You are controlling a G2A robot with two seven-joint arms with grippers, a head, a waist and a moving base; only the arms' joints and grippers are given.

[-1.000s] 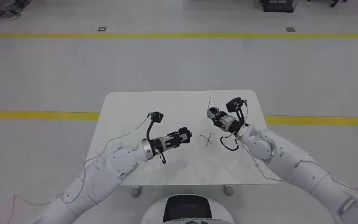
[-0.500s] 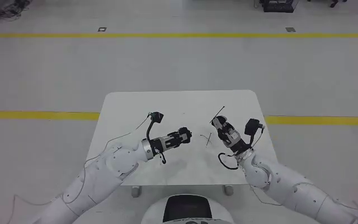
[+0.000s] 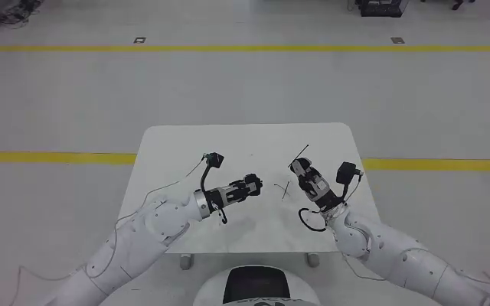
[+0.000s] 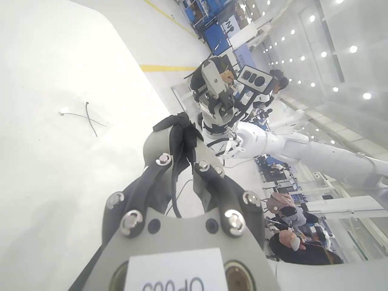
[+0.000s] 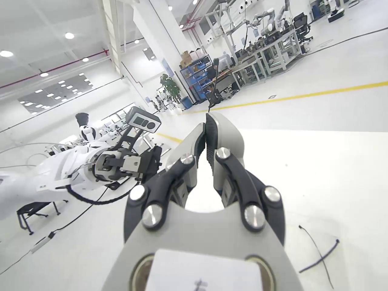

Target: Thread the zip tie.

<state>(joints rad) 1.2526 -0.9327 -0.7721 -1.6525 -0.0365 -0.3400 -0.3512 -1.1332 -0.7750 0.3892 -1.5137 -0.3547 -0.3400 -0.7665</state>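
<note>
Holding a zip tie [image 5: 212,83] above the table [image 3: 230,145] in the tightly closed right gripper [image 5: 206,122]; left gripper [image 4: 182,128] likewise closed above the table, grasp unclear; two spare ties [image 3: 284,189] crossed on the table

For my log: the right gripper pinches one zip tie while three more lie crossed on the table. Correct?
No: two crossed zip ties lie on the table, not three; see the left wrist view. The right gripper does pinch a zip tie.

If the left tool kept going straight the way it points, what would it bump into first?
Most likely the right tool, up ahead with a zip tie pinched in it. The left tool aims at it. The two crossed ties lie on the table, off that line. Depth is unclear.
</note>
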